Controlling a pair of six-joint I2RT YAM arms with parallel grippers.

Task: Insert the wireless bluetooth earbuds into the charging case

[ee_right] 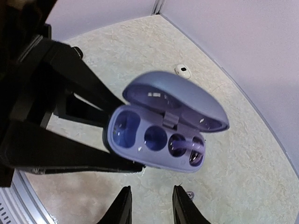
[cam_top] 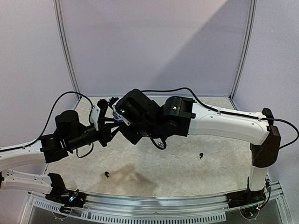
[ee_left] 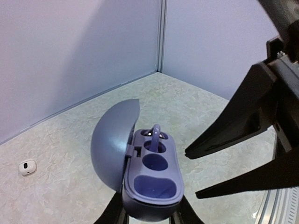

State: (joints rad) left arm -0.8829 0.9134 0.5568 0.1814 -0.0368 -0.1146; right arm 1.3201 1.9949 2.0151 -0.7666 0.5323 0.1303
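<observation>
My left gripper (ee_left: pixel 152 218) is shut on an open purple-blue charging case (ee_left: pixel 154 177), held above the table with its lid (ee_left: pixel 112 144) swung left. One greyish-purple earbud (ee_left: pixel 155 136) spans the two far slots; the other slots are empty. In the right wrist view the case (ee_right: pixel 154 140) hangs just ahead of my right gripper (ee_right: pixel 152 207), which is open and empty and apart from the case. In the top view the case (cam_top: pixel 120 117) sits between the two grippers. Two black earbuds (cam_top: pixel 107 175) (cam_top: pixel 201 155) lie on the table.
A small white piece with a dark spot (ee_left: pixel 27 167) lies on the table near the back wall, and shows in the right wrist view (ee_right: pixel 182 71). A tiny silvery piece (ee_right: pixel 189 193) lies on the table by my right fingertip. Grey walls close the back and sides.
</observation>
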